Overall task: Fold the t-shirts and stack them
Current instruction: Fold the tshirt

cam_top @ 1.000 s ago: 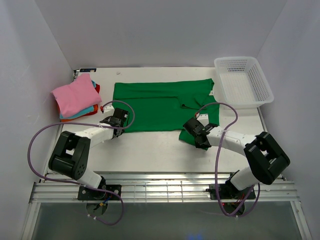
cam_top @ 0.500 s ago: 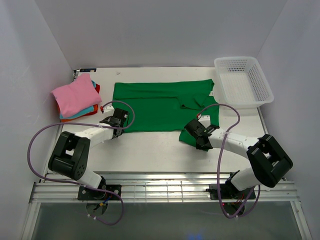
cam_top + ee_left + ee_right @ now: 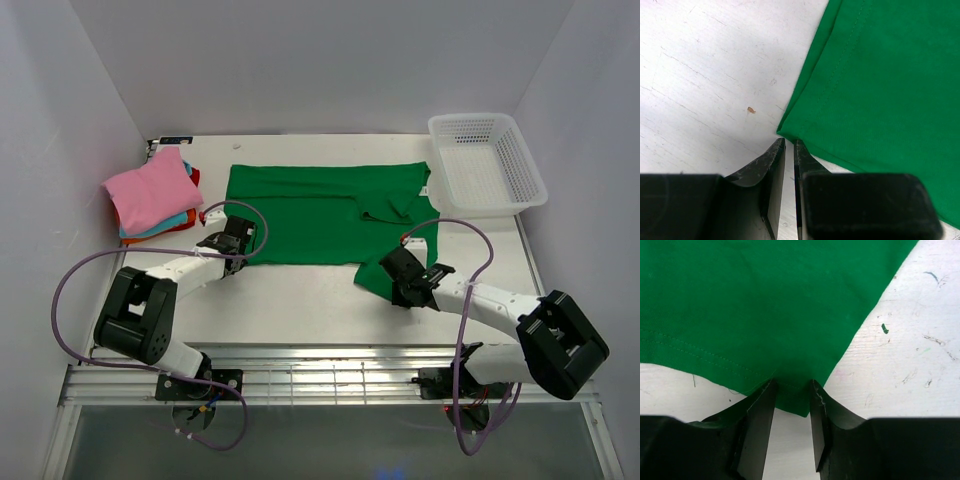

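The green shirt (image 3: 310, 210) lies flat across the middle of the table (image 3: 300, 300), with the stack (image 3: 150, 195) of folded ones well apart at far left. I judge I'm taking its two near corners for a fold away from me. My left gripper (image 3: 789, 144) is pinched almost closed, tips touching the near-left corner; I can't tell whether any hem is caught. My right gripper (image 3: 792, 385) has its jaws apart, with the near-right corner lying between them, unclamped. I'd seat both bites well into the hem before lifting, then raise the two together so the edge comes up level.
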You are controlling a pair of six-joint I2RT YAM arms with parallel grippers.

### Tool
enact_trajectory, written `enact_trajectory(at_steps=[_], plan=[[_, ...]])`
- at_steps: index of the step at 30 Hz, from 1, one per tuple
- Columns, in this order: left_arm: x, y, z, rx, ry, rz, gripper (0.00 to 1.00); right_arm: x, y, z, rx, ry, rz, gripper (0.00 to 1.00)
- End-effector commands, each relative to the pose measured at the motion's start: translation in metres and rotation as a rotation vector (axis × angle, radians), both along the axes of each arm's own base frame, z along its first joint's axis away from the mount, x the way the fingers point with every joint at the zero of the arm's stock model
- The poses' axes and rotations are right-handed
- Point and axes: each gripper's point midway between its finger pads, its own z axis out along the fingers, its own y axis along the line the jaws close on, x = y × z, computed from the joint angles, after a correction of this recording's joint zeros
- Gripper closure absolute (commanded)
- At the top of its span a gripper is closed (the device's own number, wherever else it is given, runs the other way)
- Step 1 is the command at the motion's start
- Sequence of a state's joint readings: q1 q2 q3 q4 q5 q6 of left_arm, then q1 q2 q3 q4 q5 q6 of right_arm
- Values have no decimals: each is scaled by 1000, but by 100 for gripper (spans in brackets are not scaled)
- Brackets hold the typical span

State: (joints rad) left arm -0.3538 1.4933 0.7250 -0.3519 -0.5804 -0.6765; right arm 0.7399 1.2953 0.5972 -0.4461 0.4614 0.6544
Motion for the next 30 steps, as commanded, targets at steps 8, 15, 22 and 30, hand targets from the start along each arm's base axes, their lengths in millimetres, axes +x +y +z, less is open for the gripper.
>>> enact_trajectory(at_steps=[8, 15, 22, 30], plan=[[6, 2, 17, 2, -51, 6, 76, -60, -7, -36, 4, 261, 28, 82], [8, 3, 16, 14, -50, 11, 76, -57, -12, -29, -30, 245, 13, 92], [23, 6, 21, 34, -68, 23, 86, -28, -5, 4, -68, 164, 21, 92], [38, 4, 23, 40, -76, 20, 92, 9, 1, 35, -150, 81, 28, 91]])
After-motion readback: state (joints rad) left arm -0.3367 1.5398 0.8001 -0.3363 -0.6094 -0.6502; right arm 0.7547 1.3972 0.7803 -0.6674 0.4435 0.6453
